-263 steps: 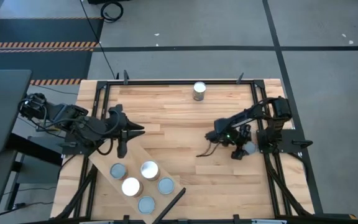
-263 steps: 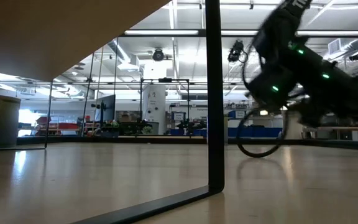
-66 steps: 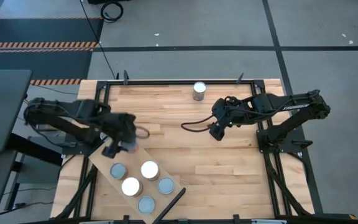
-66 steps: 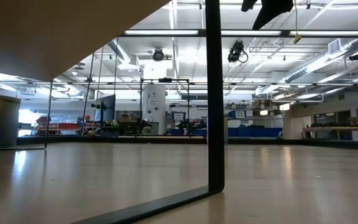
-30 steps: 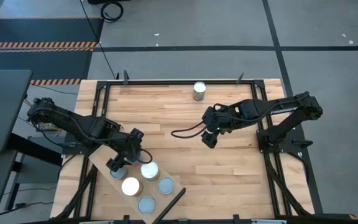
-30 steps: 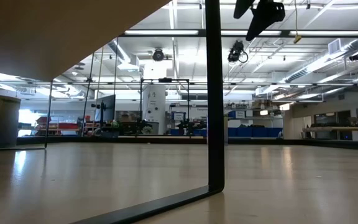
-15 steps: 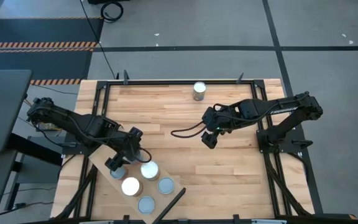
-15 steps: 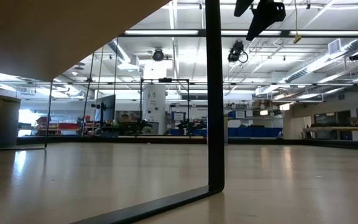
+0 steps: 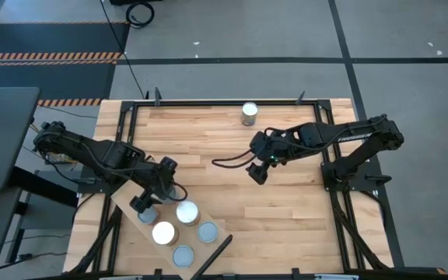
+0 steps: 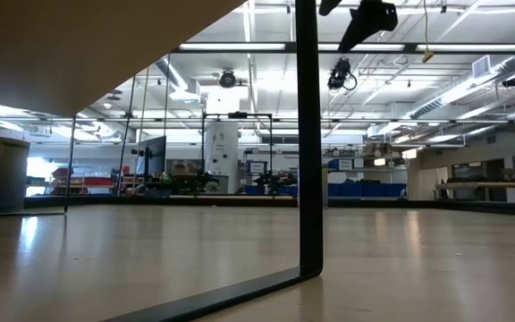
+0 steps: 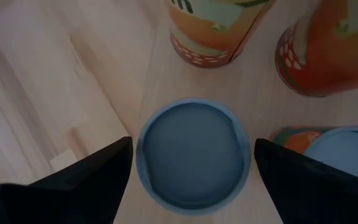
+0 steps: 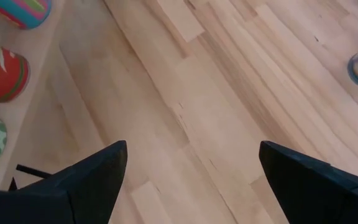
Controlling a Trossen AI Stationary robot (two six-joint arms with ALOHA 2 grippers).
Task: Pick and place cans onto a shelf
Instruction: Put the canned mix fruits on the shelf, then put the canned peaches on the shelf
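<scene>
We see six metal cans on the light wood shelf, table's front-left; one silvery can stands at the far edge.

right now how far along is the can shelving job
Done: six cans on the shelf, the sixth, a blue-topped can, between the left tool's open fingers. In hand: nothing; the right tool hangs open over bare tabletop. Left: one can standing at the table's far edge.
</scene>
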